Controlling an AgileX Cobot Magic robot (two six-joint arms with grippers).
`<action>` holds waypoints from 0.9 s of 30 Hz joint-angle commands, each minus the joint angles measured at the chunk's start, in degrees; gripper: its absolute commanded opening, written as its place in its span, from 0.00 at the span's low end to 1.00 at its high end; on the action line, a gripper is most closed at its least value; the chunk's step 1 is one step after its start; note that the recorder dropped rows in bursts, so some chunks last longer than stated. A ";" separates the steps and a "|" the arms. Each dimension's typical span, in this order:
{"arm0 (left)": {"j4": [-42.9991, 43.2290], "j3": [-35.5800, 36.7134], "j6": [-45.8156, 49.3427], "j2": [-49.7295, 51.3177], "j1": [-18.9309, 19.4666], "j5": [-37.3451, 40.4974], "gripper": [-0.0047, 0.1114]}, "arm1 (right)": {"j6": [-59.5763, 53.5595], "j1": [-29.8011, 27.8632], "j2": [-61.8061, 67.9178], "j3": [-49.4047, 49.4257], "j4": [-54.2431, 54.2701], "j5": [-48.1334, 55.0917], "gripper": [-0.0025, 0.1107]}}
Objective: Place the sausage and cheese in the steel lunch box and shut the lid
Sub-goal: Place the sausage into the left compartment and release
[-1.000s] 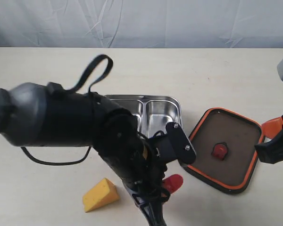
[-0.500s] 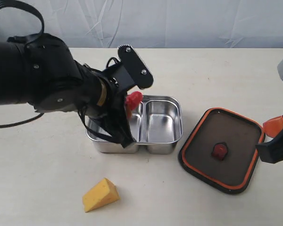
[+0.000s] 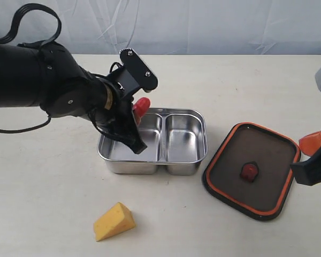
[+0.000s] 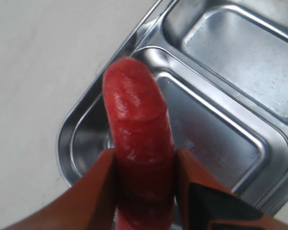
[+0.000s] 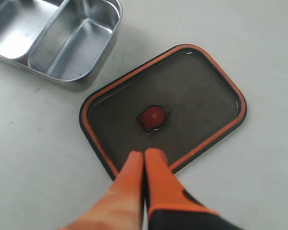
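Sausage (image 3: 140,106) has edged farther over the steel lunch box (image 3: 171,167); left wrist view shows jaws clamping it.

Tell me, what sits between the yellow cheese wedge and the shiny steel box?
Nothing. The exterior view shows only bare table between the cheese and the near wall of the steel lunch box.

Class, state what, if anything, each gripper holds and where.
Left gripper clamps the sausage by its sides, one end sticking out; right gripper is shut, holding nothing.
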 commanded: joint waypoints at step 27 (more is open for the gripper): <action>-13.70 -0.24 12.76 -3.65 0.17 19.01 0.51 | 0.04 -0.29 -0.31 0.42 -0.53 -0.11 0.02</action>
